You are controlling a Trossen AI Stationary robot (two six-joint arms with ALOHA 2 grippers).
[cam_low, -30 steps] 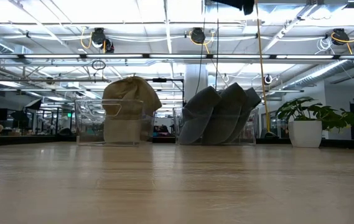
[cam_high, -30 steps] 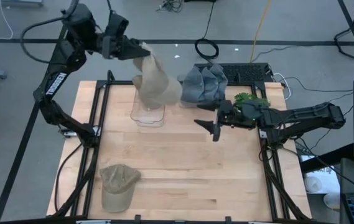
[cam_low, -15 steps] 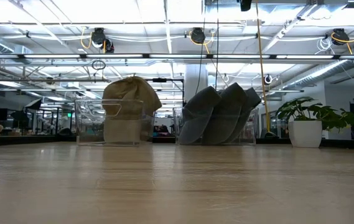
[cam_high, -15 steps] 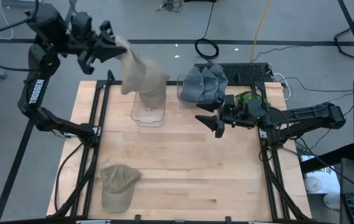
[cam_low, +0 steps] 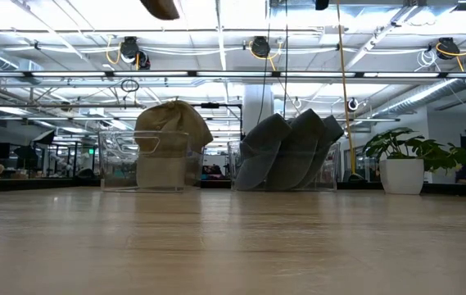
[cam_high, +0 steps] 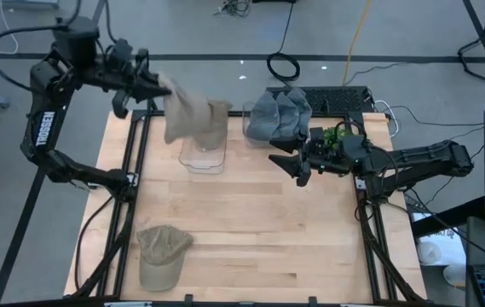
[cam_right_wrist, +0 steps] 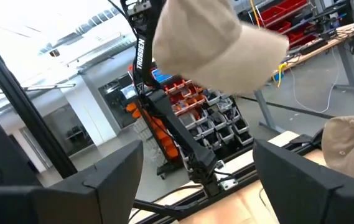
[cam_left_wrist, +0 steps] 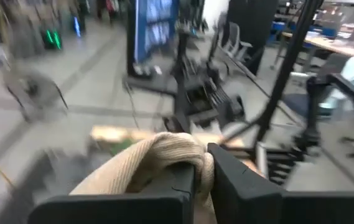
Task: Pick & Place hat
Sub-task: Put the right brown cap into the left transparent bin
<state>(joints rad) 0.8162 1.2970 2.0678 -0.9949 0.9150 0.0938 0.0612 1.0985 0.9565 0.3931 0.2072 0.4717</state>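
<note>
Above the surface's (cam_high: 251, 222) far-left corner, left hand (cam_high: 158, 85) was pinched shut on a tan hat (cam_high: 184, 115), carrying it high; the hat hung down in front of the clear bin (cam_high: 204, 149), which held another tan hat. Left wrist view showed fabric bunched between the fingers (cam_left_wrist: 239, 186), so the grip looked solid but only on an edge.

Right hand (cam_high: 291, 167) hovered mid-surface near the grey hats (cam_high: 280, 115), fingers spread wide, holding nothing. Waiting.

Another tan cap (cam_high: 161, 254) lay flat near the front-left edge of the surface, well apart from the bin. Probably the drop zone is beside it, though that's a guess.

For the carry:
- keep height until clear of the bin rim, since the hanging crown could snag it
- swing slowly; floppy fabric lags and swings
- lower until the crown touches wood before opening, or it'll land crumpled
- place beside the lying cap, not on top of it
</note>
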